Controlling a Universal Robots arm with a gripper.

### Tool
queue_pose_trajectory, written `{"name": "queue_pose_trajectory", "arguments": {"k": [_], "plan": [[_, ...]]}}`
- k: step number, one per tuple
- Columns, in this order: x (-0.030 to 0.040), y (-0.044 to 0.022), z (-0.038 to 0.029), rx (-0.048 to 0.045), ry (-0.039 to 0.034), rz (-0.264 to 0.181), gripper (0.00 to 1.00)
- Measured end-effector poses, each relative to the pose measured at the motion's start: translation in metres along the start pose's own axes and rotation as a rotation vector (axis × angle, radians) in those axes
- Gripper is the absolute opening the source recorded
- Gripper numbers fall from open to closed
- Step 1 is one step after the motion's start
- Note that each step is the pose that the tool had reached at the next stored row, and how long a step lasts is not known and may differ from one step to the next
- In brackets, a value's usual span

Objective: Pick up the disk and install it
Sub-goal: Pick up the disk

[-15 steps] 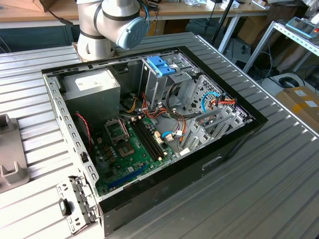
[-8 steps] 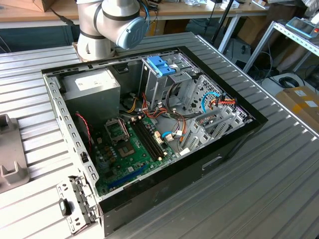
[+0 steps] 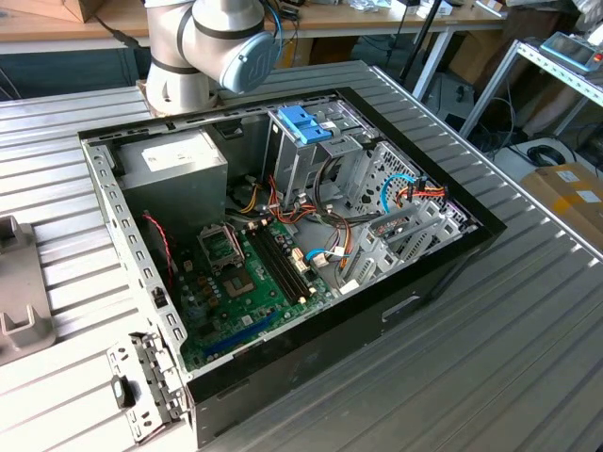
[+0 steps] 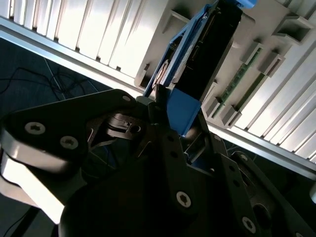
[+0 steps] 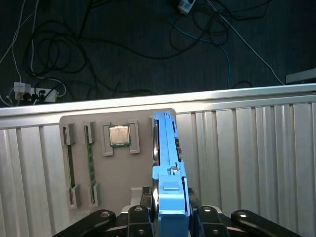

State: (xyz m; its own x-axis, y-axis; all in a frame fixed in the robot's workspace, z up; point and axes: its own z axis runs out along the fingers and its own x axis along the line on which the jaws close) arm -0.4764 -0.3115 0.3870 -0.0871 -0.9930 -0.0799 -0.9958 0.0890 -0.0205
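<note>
Since the gripper point(image 5: 170, 207) clamps only the near end of the disk point(image 5: 167, 143), which hangs clear above the tray point(image 5: 128, 168), it could pivot or slip, fall onto the tray and jolt the CPU point(image 5: 119, 135) beside it.

No readable text anywhere; white label point(image 3: 171, 153) on grey power-supply box point(image 3: 179, 184) illegible.
</note>
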Motion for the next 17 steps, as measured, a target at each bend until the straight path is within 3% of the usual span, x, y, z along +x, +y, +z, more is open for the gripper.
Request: {"name": "queue_pose_trajectory", "arguments": {"k": [5,7,11,15,17], "plan": [[-0.0018,-0.0005,-0.0229,0.0000,-0.0042,0.000,0.37],[-0.0029,-0.0007,-0.0369,-0.0003,-0.0071,0.000,0.37],[-0.0044,-0.0011,-0.0550,-0.0007,-0.0107,0.000,0.37],[-0.0063,-0.0016,-0.0786,-0.0011,-0.0156,0.001,0.37],[-0.0066,-0.0017,-0.0828,-0.0011,-0.0162,0.001,0.37]]}}
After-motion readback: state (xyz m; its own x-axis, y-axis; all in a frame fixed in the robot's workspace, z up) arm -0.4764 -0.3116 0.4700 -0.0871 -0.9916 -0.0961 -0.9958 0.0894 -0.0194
